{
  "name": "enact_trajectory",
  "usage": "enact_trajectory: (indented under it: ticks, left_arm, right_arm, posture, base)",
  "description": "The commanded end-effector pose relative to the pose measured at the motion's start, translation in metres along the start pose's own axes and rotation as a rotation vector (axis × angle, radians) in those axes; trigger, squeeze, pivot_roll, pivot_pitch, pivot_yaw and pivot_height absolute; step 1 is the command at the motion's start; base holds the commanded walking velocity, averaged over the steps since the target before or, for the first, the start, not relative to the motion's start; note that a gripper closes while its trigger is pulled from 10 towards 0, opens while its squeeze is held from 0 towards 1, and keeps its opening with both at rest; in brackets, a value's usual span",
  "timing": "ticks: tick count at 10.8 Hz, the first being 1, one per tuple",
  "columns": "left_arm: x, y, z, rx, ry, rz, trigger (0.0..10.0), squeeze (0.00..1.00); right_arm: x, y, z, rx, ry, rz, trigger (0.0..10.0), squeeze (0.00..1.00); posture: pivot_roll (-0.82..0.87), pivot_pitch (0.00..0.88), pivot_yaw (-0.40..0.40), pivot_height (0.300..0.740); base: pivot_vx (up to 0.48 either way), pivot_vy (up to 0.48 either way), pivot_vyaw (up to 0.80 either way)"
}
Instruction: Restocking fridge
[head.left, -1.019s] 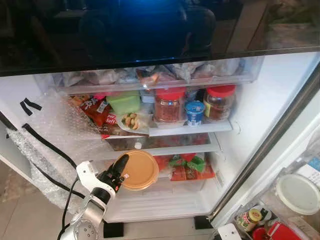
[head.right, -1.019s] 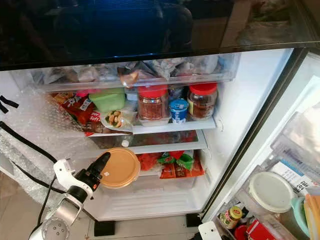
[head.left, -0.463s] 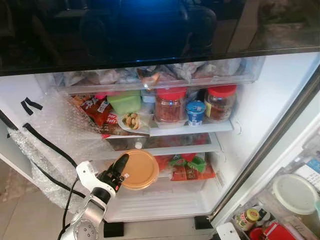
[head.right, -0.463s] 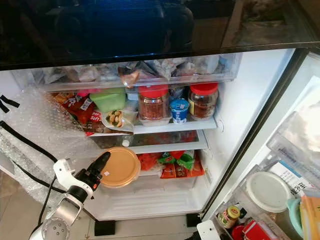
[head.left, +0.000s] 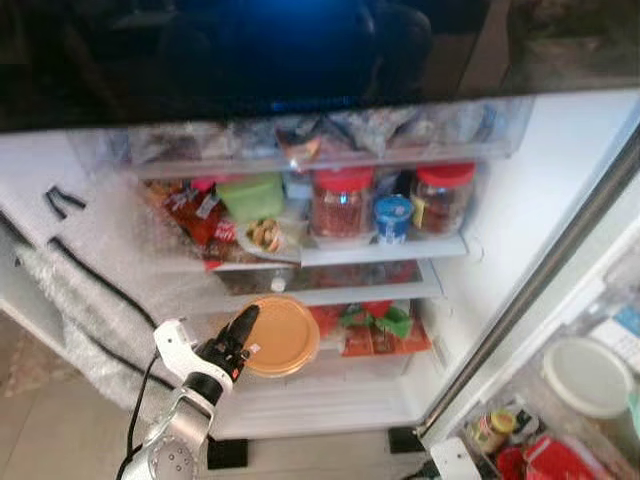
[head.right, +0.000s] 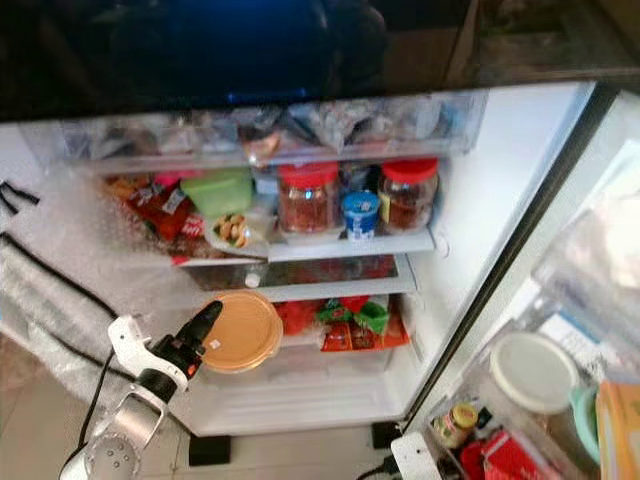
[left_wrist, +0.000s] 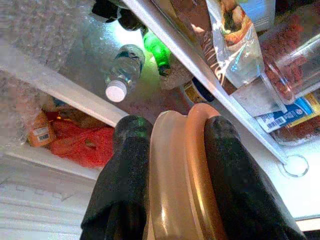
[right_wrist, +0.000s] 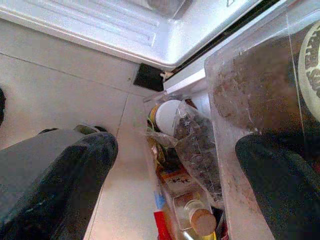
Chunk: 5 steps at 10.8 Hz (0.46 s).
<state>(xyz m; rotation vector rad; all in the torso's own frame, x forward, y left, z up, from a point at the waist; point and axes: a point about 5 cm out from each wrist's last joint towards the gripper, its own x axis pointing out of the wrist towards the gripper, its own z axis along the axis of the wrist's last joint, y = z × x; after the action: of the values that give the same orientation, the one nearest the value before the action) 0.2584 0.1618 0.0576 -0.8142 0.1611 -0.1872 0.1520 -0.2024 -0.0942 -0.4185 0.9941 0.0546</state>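
On upper shelf (head.left: 380, 252): two red-lidded jars (head.left: 341, 204).

A home kitchen, judging by an open white household fridge (head.left: 540, 190) stocked in a lived-in way: red-lidded glass jars of preserves (head.left: 341, 205), a green plastic food box (head.left: 251, 195), crumpled red snack packets (head.left: 195, 212) and frozen bags in a clear top drawer (head.left: 320, 140). Pale tiled floor (right_wrist: 65, 95) below, door bins crowded with small bottles and tubs (head.right: 500, 430).
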Motion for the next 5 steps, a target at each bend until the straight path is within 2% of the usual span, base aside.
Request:
enact_trajectory:
  ticks: [1,5]
  left_arm:
    - [0.0025,-0.0047,0.0005,-0.01,-0.018,-0.007,10.0,0.0]
    - [0.0033,-0.0054,0.0008,-0.007,-0.021,-0.01,10.0,0.0]
  right_arm:
    - [-0.0005,0.0,-0.0018,-0.005,0.003,-0.004,10.0,0.0]
    - [-0.0001,0.0027,0.0013,-0.002,-0.007,-0.003,10.0,0.0]
  posture:
    - [-0.1,0.034,0.036,0.686]
    - [-0.1,0.035,0.036,0.686]
  base:
    - [0.0,0.0,0.0]
    - [0.0,0.0,0.0]
